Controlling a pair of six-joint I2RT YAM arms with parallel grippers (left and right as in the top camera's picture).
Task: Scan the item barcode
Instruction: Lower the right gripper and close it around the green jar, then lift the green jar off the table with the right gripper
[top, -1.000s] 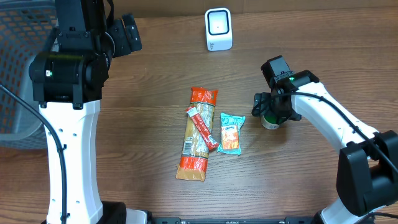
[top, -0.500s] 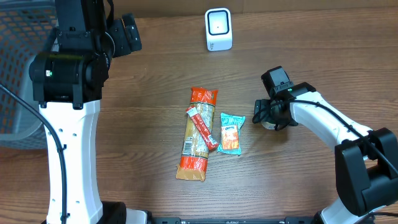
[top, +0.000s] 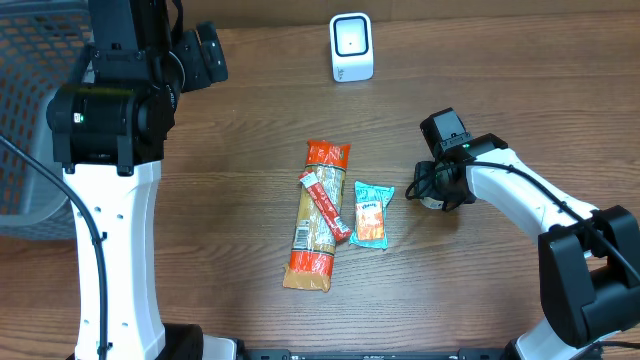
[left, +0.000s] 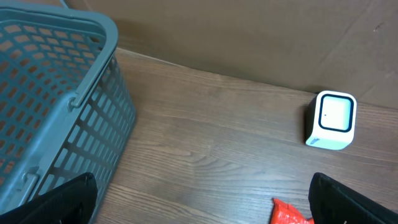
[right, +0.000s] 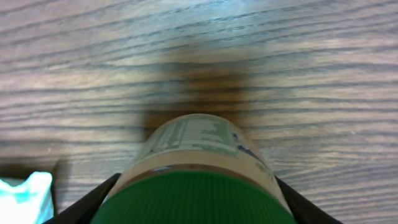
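A small jar with a green ribbed lid and a printed label (right: 198, 144) stands on the wooden table, mostly hidden under my right wrist in the overhead view (top: 431, 201). My right gripper (right: 194, 210) (top: 438, 186) is down over it, one finger pressed against each side of the lid. The white cube scanner (top: 351, 47) (left: 331, 120) sits at the table's far edge. My left gripper (left: 202, 205) hangs wide open and bare, high over the far left of the table.
In the middle of the table lie a long pasta package (top: 315, 215), a red stick pack (top: 325, 205) across it and a teal packet (top: 371, 214). A blue-grey mesh basket (top: 30, 100) (left: 56, 93) stands at the left.
My right gripper dropped lower over the jar and its fingers drew in against the jar's sides. The left arm stayed still.
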